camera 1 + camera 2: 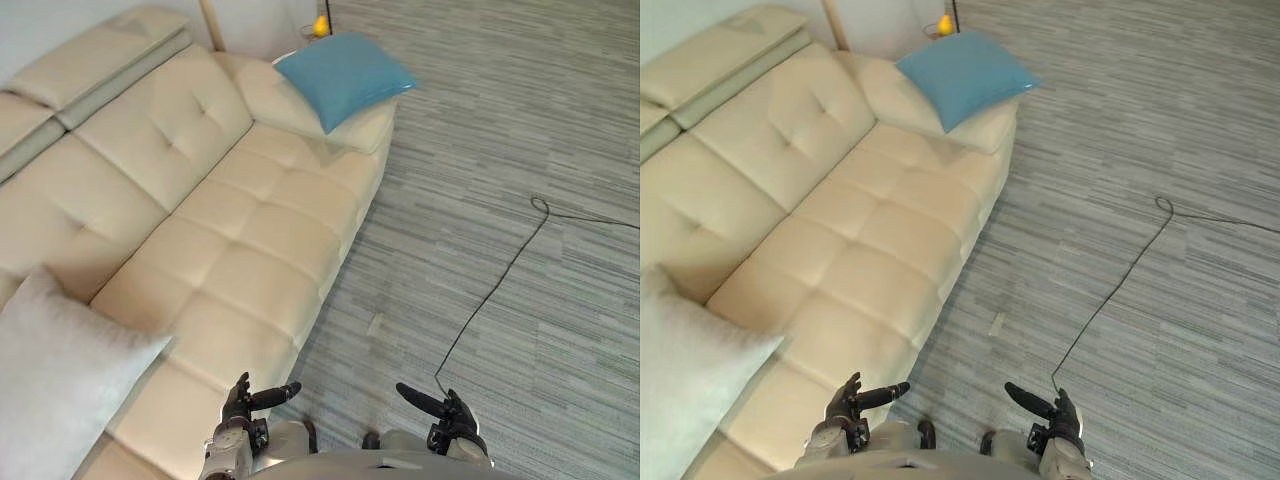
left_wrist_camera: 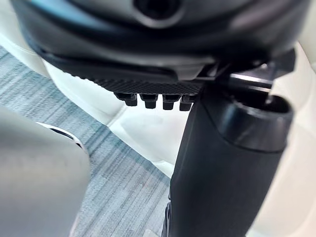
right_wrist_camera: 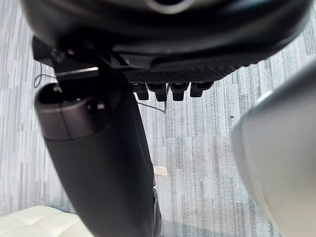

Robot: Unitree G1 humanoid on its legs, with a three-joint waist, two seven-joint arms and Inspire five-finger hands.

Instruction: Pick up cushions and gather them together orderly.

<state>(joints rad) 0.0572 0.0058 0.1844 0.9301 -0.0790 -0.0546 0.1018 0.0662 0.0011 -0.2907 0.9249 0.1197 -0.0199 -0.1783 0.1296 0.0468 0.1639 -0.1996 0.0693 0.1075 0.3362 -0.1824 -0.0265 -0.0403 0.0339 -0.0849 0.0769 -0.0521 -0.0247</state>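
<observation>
Cream tufted sofa (image 1: 250,230) runs from near me to the far end, grey striped floor (image 1: 500,150) open all along its front edge. Blue cushion (image 1: 342,75) lies tilted on the sofa's far arm, one corner hanging past the arm's floor-side edge. Pale grey cushion (image 1: 50,380) sits at the sofa's near end against the backrest, cut off by the view's edge, so can't see its full shape. The two are well apart, w/ bare seat between. Far behind the sofa there's a wood pole (image 1: 211,25) and a small yellow thing (image 1: 322,25), too small to make out. My left hand (image 1: 240,402) is low over the seat's near front corner, my right hand (image 1: 452,412) over the floor beside it. Both are loose and holding nothing: thumbs stuck out toward each other, fingers relaxed, just the fingertips (image 2: 150,100) peeking past the palm in the wrist views.
</observation>
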